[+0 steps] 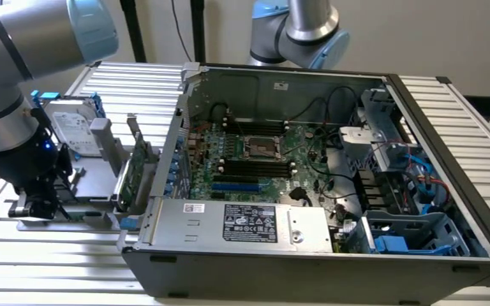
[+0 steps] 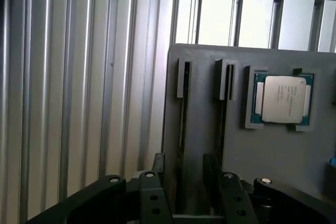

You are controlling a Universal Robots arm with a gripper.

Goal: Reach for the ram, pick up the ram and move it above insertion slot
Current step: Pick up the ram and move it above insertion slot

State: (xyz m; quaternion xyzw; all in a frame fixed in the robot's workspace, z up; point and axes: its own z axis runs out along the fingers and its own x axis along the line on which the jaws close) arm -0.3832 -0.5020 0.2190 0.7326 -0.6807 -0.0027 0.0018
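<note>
**End effector open over the ram in its fixture**

The end effector [image 1: 39, 205] is seen low at the exterior view's left, over a grey fixture [image 2: 199, 77] that lies on the slatted metal surface [image 2: 79, 77] beside the open computer case [image 1: 313, 268]. In the wrist view its fingers [image 2: 157, 174] are spread apart, nothing is held between them, and no contact can be made out.

The ram [image 2: 183, 124] is taken to be the thin dark edge standing upright in a narrow groove of the fixture. It is seen edge-on and runs straight into the gap between the fingers. A second, similar groove lies just beside it, and a processor [image 2: 283, 98] is seated in a pocket further along.

The insertion slot [image 1: 254, 166], one of several long black sockets alike, is seen on the motherboard inside the case, well apart from the end effector.

The ram is judged light, stiff and thin, and fragile at its chips and contact edge. It is best taken by its two flat faces near the middle of its length, so that it hangs level, with only modest squeeze. A tilted pull could bind it in the groove.
</note>
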